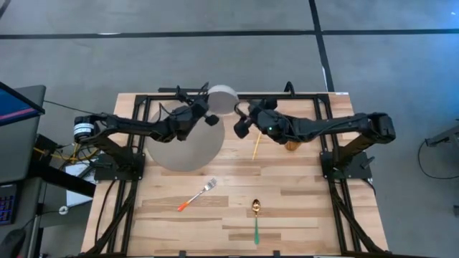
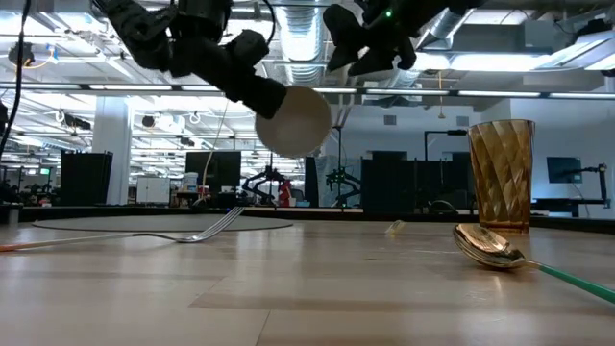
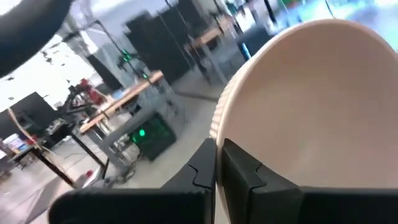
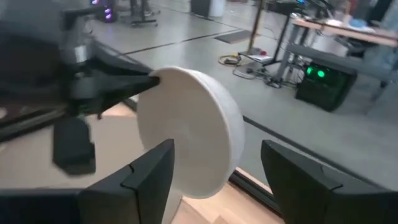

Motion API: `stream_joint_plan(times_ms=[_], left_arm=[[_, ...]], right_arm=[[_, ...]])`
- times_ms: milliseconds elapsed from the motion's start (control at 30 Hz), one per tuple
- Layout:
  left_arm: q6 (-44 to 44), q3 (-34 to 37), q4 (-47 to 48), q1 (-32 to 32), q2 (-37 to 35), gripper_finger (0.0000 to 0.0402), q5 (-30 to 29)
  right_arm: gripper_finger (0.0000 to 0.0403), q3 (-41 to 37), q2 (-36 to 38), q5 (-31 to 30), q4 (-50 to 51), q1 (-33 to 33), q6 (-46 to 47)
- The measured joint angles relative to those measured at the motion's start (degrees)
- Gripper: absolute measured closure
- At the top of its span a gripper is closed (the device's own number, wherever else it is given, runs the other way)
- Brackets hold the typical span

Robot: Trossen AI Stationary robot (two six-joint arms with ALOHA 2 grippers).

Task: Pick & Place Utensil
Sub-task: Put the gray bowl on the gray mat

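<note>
We count three utensils on the table: one fork (image 1: 199, 194) with an orange handle, one gold-bowled spoon (image 1: 256, 216) with a green handle, and one thin yellow stick-like piece (image 1: 255, 145) lying near the right arm, which we cannot identify further. All three lie flat and untouched, the fork and spoon towards the near edge, well apart from both arms.

Other items: one large grey round mat (image 1: 188, 145), one amber tumbler (image 2: 501, 174) standing upright, and one small white bowl (image 1: 222, 99).

Left gripper (image 1: 208, 111): closed, pinching the rim of the white bowl and holding it tilted in the air above the far side of the table. Right gripper (image 1: 242, 123): fingers partly open with nothing between them, hanging just beside the bowl.

Handling judgement: fork and spoon look rigid and light. The metal ends are likely slick, so a pinch there could slip. The coloured handles seem the better hold, taken across their width near mid-length so the piece does not swing. The spoon's bowl props its neck slightly off the table, which may give fingertips room.
</note>
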State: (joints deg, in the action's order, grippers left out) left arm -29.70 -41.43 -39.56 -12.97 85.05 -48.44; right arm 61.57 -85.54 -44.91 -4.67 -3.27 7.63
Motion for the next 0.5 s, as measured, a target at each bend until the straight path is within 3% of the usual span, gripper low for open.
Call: stream_joint_plan(times_ms=[200,500], left_arm=[[13.32,0.0,27.96,2.37,-13.78,0.039,0.32],[41.17,-0.04,64.95,-0.19,-39.12,0.0388,17.28]], right_arm=[[0.017,0.01,0.0,-0.04,2.76,4.17,-2.21],[0.017,0.01,0.09,-0.1,4.44,7.17,-2.22]])
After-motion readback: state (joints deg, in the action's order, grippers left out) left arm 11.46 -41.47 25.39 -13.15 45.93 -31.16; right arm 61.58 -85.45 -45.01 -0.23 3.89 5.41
